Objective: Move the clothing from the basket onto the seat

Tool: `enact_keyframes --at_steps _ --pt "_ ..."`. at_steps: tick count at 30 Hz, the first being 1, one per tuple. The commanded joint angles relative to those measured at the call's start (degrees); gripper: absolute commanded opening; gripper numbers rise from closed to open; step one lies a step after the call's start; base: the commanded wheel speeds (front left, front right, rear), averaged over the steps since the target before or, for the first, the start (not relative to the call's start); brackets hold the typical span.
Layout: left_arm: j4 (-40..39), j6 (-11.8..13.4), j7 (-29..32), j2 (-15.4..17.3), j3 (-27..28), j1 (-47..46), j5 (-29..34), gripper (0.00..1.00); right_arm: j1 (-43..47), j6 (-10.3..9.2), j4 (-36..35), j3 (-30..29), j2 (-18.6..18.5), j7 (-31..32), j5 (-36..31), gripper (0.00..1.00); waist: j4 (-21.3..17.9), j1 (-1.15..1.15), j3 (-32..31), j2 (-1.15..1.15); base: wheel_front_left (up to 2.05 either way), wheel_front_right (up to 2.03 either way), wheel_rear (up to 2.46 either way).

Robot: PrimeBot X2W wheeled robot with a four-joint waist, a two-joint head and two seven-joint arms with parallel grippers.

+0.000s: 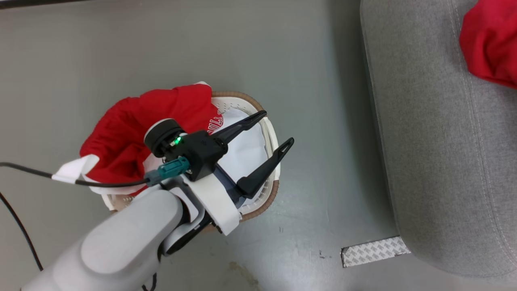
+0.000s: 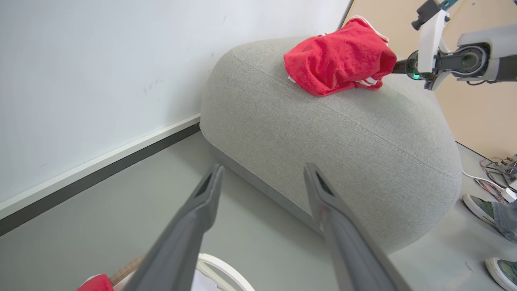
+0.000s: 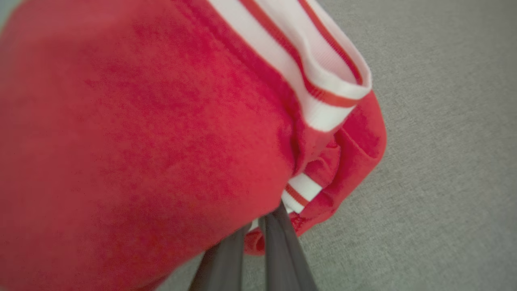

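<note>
Nearest the robot, the left arm reaches over the basket, and the left jaws stand spread wide above the white sheet that lines it, with nothing between them. Just beside them a red jersey with white lettering lies bunched on the basket's far side, draped over the rim and hanging partly outside, so this piece is not yet picked up. Past the basket is a stretch of bare grey floor, with a patch of tape near the foot of the seat. On top of the seat, well apart from the basket, rests a second red garment with white striped trim. The right jaws are pressed together on its edge next to that trim, as the right wrist view shows up close, so it has reached the seat but is not yet let go. By my reckoning the task is about half done: one garment needs only releasing, and the jersey remains to be grasped, lifted out and carried across.
</note>
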Motion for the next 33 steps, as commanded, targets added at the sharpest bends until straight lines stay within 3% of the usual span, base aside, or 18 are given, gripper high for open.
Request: enact_keyframes --at_steps 1,6,7,8,9,21,29,33 --pt "0.16 -0.17 -0.48 0.14 0.09 0.30 -0.94 1.00 -0.58 -0.13 0.36 0.25 -0.64 0.43 0.51 0.00 0.18 -0.01 -0.32 0.00 0.00 0.00 0.00" --pt "1.51 -0.19 -1.26 -0.46 -0.01 0.70 -1.26 1.00 -0.97 -0.13 1.25 3.26 -2.04 5.63 3.23 0.00 0.31 -0.01 -1.88 0.00 0.00 0.00 0.00" --pt "1.77 -0.20 -1.41 -0.50 -0.01 0.82 -1.28 1.00 -1.16 -0.13 1.29 3.76 -2.33 6.17 3.55 0.19 0.23 -0.01 -2.28 0.00 0.00 0.00 0.00" --pt "2.01 -0.20 -1.44 -0.59 -0.03 0.94 -1.28 1.00 -1.33 -0.13 1.35 4.23 -2.52 6.72 3.82 0.50 0.17 -0.01 -2.72 0.00 0.00 0.00 0.00" --pt "2.30 -0.19 -1.61 -0.73 -0.05 1.08 -1.44 1.00 -1.38 -0.13 1.26 4.91 -2.63 7.40 4.14 1.00 0.08 -0.01 -3.21 0.00 0.00 0.00 0.00" --pt "6.38 0.18 -5.03 -2.71 0.96 5.57 -4.49 1.00 1.77 -0.13 -4.01 11.00 -8.44 12.51 5.90 1.00 -0.96 -0.01 -13.61 0.00 0.00 0.00 0.00" --pt "7.81 1.37 -6.18 -3.07 4.77 9.69 -5.98 1.00 3.07 -0.13 -12.38 12.44 -13.56 10.07 3.18 1.00 0.72 -0.01 -20.51 0.00 0.00 0.00 0.00" --pt "7.88 2.26 -6.24 -2.65 8.04 12.03 -6.11 1.00 4.17 -0.13 -16.83 11.72 -13.93 7.59 1.00 1.00 2.40 -0.01 -23.58 0.00 0.00 0.00 0.00"
